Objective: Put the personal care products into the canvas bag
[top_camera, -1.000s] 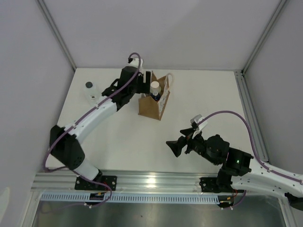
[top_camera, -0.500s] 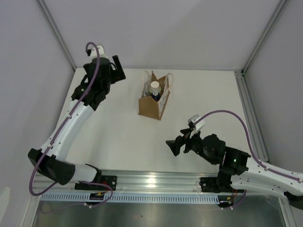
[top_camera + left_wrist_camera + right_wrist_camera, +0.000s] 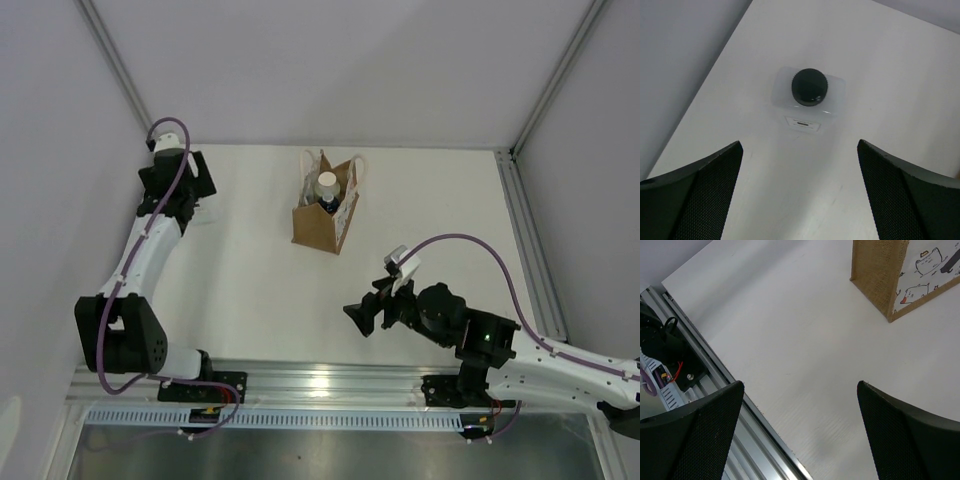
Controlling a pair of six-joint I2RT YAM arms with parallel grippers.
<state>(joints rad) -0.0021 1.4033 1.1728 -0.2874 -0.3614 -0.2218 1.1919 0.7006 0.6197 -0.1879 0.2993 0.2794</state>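
Top: canvas bag stood upright, centre, white-capped bottle inside; left gripper held over far-left corner; right gripper near front, well apart.
Left wrist: clear bottle seen upright on table, dark cap up, centred ahead of wide-open jaws, untouched.
Right wrist: jaws wide, nothing held; bag top right.

From above, the clear bottle is mostly hidden beneath the left gripper; the print on its small label, seen from the left wrist, is too small to read. Inside the canvas bag, the cream-white bottle shows only its top and the orange bottle only a dark-blue speck, their bodies hidden by the bag's walls. The right wrist view cuts the bag off at its top and right edges, handles unseen.
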